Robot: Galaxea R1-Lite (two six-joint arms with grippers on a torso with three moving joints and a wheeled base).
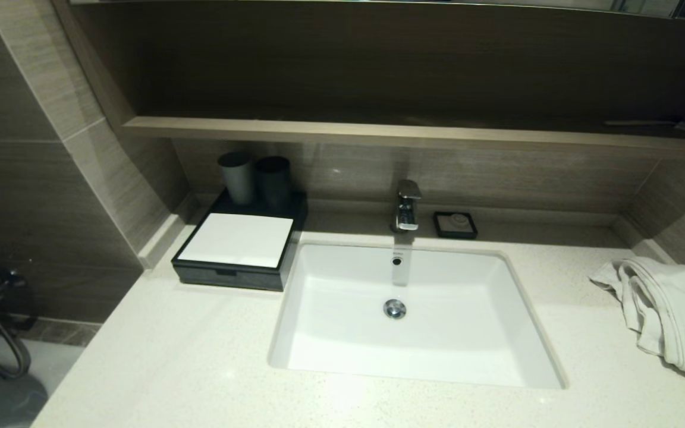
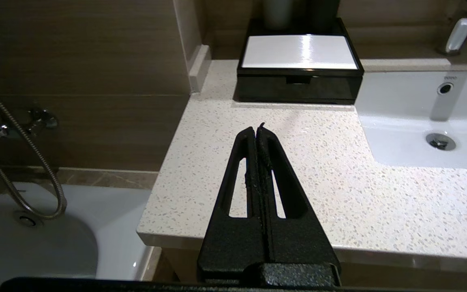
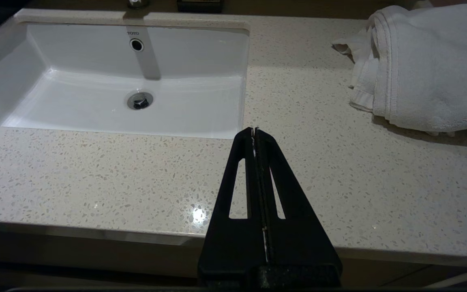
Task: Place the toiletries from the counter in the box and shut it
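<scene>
Against the back-left corner of the counter [image 1: 158, 368] sits the box [image 1: 236, 249], drawer shut, no toiletries visible — both my left gripper [image 2: 258, 130] and right gripper [image 3: 254, 130] pressed together, empty — it looks rigid, best pulled by its front notch.

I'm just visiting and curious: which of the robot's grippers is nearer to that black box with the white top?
Left. The left gripper, shut, hangs over the counter's front edge facing the box. The right gripper, shut, sits beyond the sink, nearer the towel.
</scene>
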